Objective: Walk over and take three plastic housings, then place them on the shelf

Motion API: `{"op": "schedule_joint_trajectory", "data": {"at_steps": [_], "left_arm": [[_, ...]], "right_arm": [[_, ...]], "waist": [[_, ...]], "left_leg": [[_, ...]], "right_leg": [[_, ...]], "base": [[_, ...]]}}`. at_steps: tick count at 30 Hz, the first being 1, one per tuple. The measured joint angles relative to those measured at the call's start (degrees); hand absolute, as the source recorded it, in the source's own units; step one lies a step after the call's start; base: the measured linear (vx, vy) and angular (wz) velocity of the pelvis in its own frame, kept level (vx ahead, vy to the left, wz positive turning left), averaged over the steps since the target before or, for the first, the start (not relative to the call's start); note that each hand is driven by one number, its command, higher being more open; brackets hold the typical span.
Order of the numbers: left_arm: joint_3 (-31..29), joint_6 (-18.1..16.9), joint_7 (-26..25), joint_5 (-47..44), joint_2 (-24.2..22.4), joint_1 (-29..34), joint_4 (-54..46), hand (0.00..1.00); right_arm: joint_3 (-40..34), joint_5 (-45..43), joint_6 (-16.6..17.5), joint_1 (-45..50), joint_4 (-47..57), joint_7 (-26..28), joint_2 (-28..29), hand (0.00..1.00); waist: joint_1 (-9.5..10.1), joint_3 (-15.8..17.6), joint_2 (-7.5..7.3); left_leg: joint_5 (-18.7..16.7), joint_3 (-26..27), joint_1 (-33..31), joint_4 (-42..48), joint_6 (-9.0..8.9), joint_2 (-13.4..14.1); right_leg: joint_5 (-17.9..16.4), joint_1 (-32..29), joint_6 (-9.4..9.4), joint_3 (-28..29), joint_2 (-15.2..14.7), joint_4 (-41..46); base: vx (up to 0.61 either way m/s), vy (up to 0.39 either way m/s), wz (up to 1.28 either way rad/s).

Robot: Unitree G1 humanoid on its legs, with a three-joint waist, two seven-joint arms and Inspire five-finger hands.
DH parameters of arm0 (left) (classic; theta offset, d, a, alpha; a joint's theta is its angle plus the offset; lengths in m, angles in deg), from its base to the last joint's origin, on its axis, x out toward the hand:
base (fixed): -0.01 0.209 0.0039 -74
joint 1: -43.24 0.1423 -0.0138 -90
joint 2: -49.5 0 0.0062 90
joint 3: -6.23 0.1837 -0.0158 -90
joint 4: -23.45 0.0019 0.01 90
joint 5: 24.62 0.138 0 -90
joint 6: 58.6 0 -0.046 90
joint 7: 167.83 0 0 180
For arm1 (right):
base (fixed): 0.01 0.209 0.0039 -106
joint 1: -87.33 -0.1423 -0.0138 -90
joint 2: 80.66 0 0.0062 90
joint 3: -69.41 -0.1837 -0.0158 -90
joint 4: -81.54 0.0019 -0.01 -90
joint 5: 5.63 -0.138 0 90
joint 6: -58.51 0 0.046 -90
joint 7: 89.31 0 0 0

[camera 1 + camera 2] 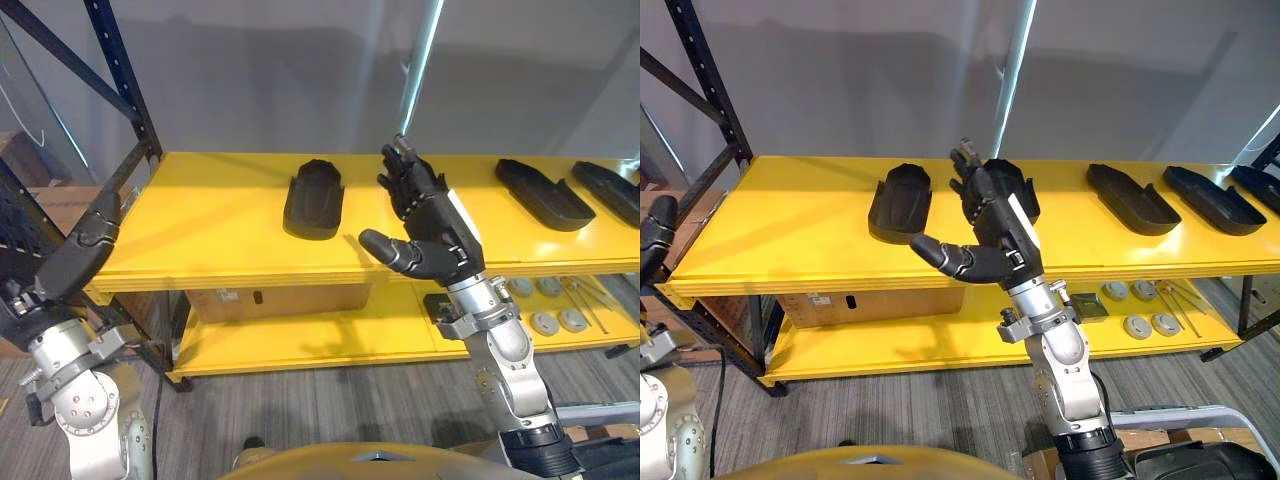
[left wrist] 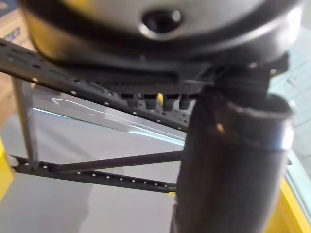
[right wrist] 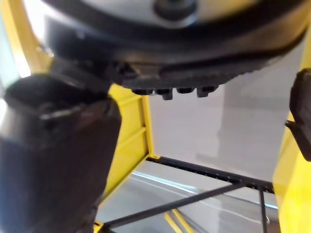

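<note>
Several black plastic housings lie on the yellow shelf's top board (image 1: 200,220). One housing (image 1: 313,198) sits near the middle. A second housing (image 1: 1026,185) is partly hidden behind my right hand. More housings (image 1: 545,193) (image 1: 607,190) lie farther right. My right hand (image 1: 425,215) is raised over the board, open, fingers straight and thumb spread, holding nothing. The right wrist view catches a housing's edge (image 3: 301,111). My left hand (image 1: 80,245) hangs open at the shelf's left end, empty.
A black rack upright (image 1: 120,70) with cross braces stands at the left. On the lower yellow board are a cardboard box (image 1: 275,298), a small dark block (image 1: 440,305) and several round grey discs (image 1: 555,320). A grey wall backs the shelf.
</note>
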Motion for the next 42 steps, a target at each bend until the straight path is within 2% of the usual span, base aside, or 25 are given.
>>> {"op": "schedule_joint_trajectory", "data": {"at_steps": [4, 8, 12, 15, 20, 24, 28, 32, 36, 42], "left_arm": [[0.57, 0.00, 0.92, -0.01, -0.34, 0.97, 0.08, 1.00], [1.14, 0.00, 5.68, 0.01, -0.29, 0.97, 0.21, 1.00], [3.87, 0.01, 13.19, 0.01, 0.22, 0.97, 0.33, 1.00], [6.16, 0.40, 16.85, -0.09, 1.22, 0.97, 1.02, 1.00], [8.45, 1.23, 17.88, -0.24, 2.63, 0.97, 2.93, 1.00], [10.11, 1.50, 18.67, -0.24, 2.95, 0.99, 4.74, 1.00], [10.14, 1.49, 18.86, -0.23, 2.97, 1.22, 4.86, 1.00], [11.08, 1.49, 19.29, -0.20, 2.97, 1.24, 4.87, 1.00], [12.41, 1.49, 20.87, 0.01, 2.85, 1.28, 5.52, 1.00], [13.48, 1.49, 20.92, 0.01, 2.48, 1.28, 7.13, 1.00]], "right_arm": [[1.37, -1.50, -3.06, 0.00, -0.02, 4.18, -1.90, 1.00], [4.12, -2.14, -6.66, -0.01, -0.87, 7.76, -4.23, 1.00], [5.13, -2.23, -7.67, -0.01, -4.54, 10.94, -5.71, 1.00], [5.61, -2.24, -7.85, -0.29, -5.89, 13.79, -6.73, 1.00], [8.98, -3.00, -8.79, -1.80, -8.02, 16.73, -9.06, 1.00], [10.75, -3.10, -8.74, -4.83, -13.12, 15.17, -9.25, 1.00], [10.61, -3.17, -8.35, -7.71, -16.77, 12.75, -8.34, 1.00], [9.77, -3.12, -6.37, -10.04, -20.31, 9.33, -5.45, 1.00], [9.36, -3.06, -4.44, -11.78, -23.51, 5.93, -2.78, 1.00], [8.59, -2.58, -3.74, -13.44, -27.36, 2.82, -1.72, 1.00]], "waist": [[0.07, 0.39, -0.23], [0.16, 1.36, -0.27], [0.26, 1.56, -0.09], [0.18, 1.98, 0.40], [0.08, 2.96, 0.85], [1.48, 3.75, 0.74], [2.10, 4.11, 0.75], [3.04, 4.25, 0.98], [3.09, 4.39, 1.21], [3.23, 4.87, 1.72]], "left_leg": [[0.24, -0.84, -1.00, 0.01, -0.03, 0.24], [0.44, -1.07, -1.03, 0.02, -0.18, 0.20], [0.51, -1.18, -0.90, 0.01, -0.05, 0.17], [0.45, -1.18, -0.64, 0.01, -0.09, 0.17], [0.18, -1.32, -0.70, 0.00, -0.25, 0.22], [0.36, -2.10, -1.63, 0.00, -0.13, 0.11], [0.90, -2.90, -1.73, 0.01, 0.11, -0.05], [0.92, -3.30, -1.66, 0.01, 0.10, -0.11], [0.96, -3.80, -1.59, 0.00, 0.09, -0.09], [1.09, -3.94, -1.57, 0.00, 0.00, -0.06]], "right_leg": [[-0.02, -0.33, 0.04, -0.76, 0.41, -0.01], [0.02, -0.16, 0.01, -1.09, 0.43, 0.01], [0.14, 0.15, 0.09, -1.19, 0.44, 0.05], [-0.14, 0.43, -0.13, -1.20, 0.45, 0.08], [-0.44, 0.34, 0.07, -1.31, 0.50, 0.08], [-0.43, -0.03, 0.05, -2.09, 0.50, 0.10], [-0.30, 0.39, -0.21, -2.71, 0.51, 0.16], [-0.35, 0.49, -0.20, -2.90, 0.47, 0.51], [-0.80, 0.55, -0.33, -3.13, 0.41, 1.09], [-0.91, 0.60, -0.32, -3.23, 0.40, 1.25]], "base": [[0.03, -0.010, 0.10], [0.04, -0.004, 0.04], [0.04, -0.003, 0.02], [0.00, 0.000, 0.00], [0.00, 0.000, 0.00], [0.00, 0.005, 0.09], [0.02, -0.002, 0.12], [0.01, -0.001, 0.03], [-0.01, 0.001, 0.03], [-0.02, 0.002, 0.01]]}}
